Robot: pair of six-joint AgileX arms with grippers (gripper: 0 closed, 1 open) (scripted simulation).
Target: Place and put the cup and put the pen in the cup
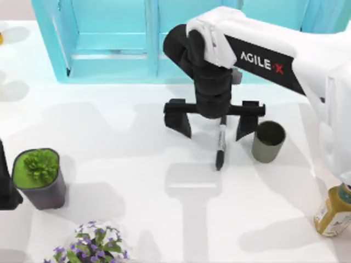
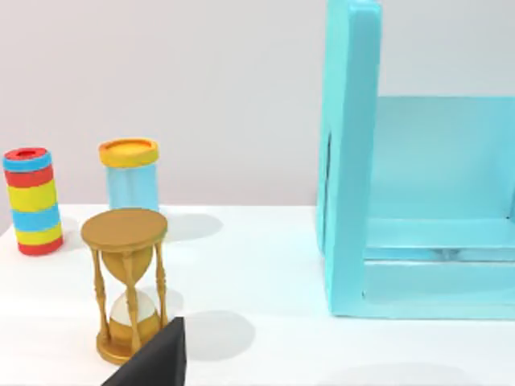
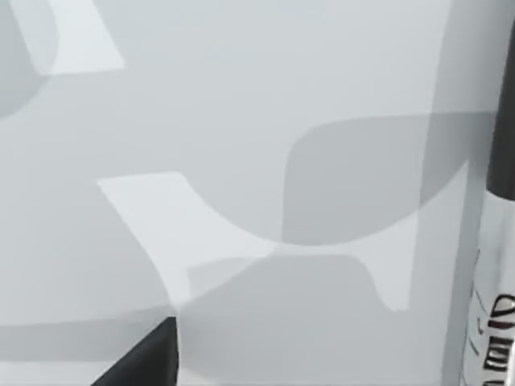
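Note:
The pen (image 1: 220,142), black with a pale label band, lies flat on the white table, its length running toward the front edge. My right gripper (image 1: 214,131) hangs over the pen's far end, open wide, one finger on each side and neither touching it. The wrist view shows the pen (image 3: 499,241) at the frame's edge, along with one dark fingertip (image 3: 141,358). The olive-grey cup (image 1: 269,141) stands upright just right of the gripper's right finger. My left gripper (image 1: 5,189) is parked at the table's left edge.
A turquoise cabinet (image 1: 164,38) stands at the back. A dark pot with a green plant (image 1: 38,178) and purple flowers (image 1: 90,246) sit front left, a yellow bottle (image 1: 332,211) front right. A gold hourglass (image 2: 127,281), striped can (image 2: 32,201) and orange-lidded jar (image 2: 129,173) stand farther left.

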